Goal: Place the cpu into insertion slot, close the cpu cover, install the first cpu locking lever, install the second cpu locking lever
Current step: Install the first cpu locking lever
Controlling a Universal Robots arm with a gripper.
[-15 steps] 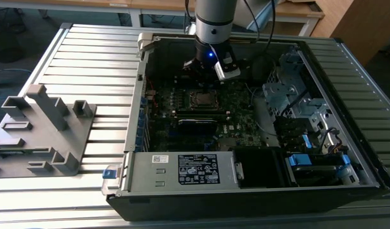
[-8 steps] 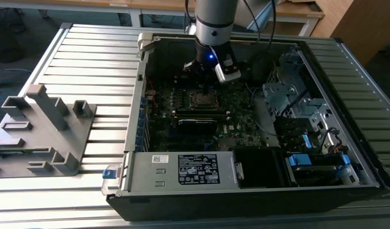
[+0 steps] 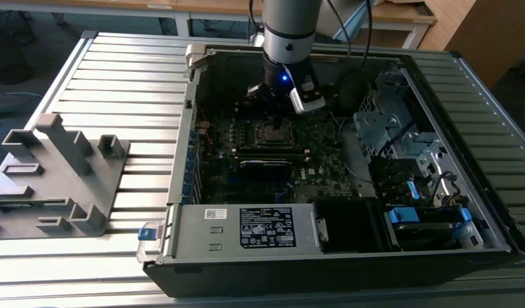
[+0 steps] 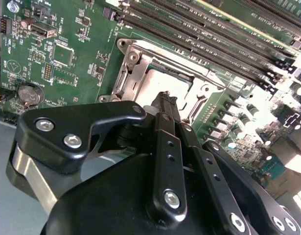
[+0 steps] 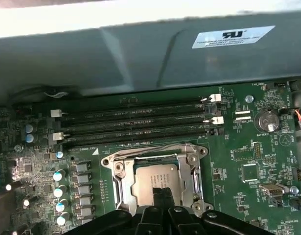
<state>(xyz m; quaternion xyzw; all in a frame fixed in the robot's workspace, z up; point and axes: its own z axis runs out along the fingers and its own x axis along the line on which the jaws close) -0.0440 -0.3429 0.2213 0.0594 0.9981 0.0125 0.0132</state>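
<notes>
CPU (image 5: pixel 151 177) is seated in the insertion slot (image 5: pixel 122 181), framed by the cpu cover (image 5: pixel 192 172), beside long memory slots (image 5: pixel 135 122) on the green motherboard (image 5: pixel 248 147). Just above it the gripper (image 5: pixel 162 192) is seen with fingers pressed together, nothing held. The computer case (image 3: pixel 245 231) is laid on a slatted metal table (image 3: pixel 117 64).

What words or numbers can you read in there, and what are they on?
Only a few can be read.
White sticker on the case wall: blurred.
Black label on the power supply: too small.
White print on the motherboard: "DELL" and "BATTERY", the rest too small.
</notes>
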